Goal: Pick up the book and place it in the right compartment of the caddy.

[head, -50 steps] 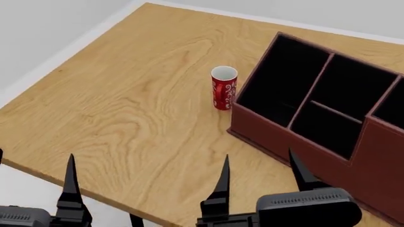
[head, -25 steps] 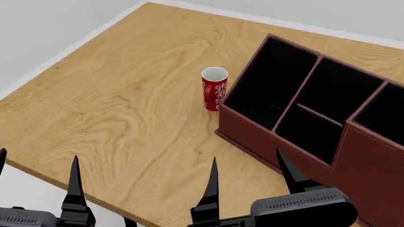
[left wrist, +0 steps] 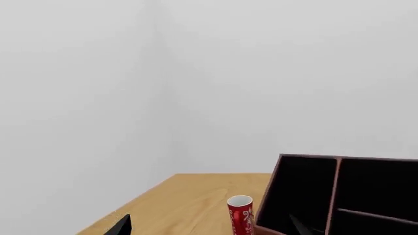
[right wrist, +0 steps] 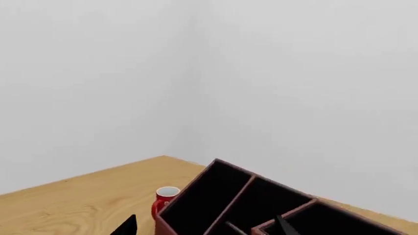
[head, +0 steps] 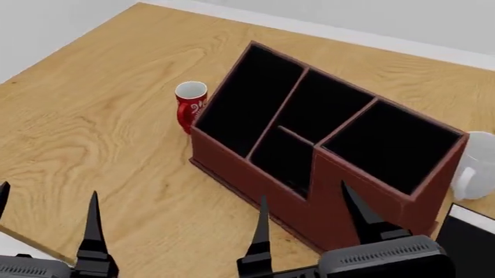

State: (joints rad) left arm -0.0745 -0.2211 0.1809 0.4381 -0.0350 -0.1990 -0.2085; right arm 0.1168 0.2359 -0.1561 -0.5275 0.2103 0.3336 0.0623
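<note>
Book [head: 467, 242]: only its black cover corner with a white page edge shows at 4 o'clock in the head view, just beside the white mug [head: 473, 165] and right of the caddy [head: 255, 179]. Your left gripper [head: 48, 223] and right gripper [head: 304, 217] hang at 8 o'clock and 5 o'clock, prongs spread wide and holding nothing. If you reach now, you risk clipping the caddy's tall wall by the right compartment [head: 390, 145] or toppling the mug, since most of the book lies out of frame.
</note>
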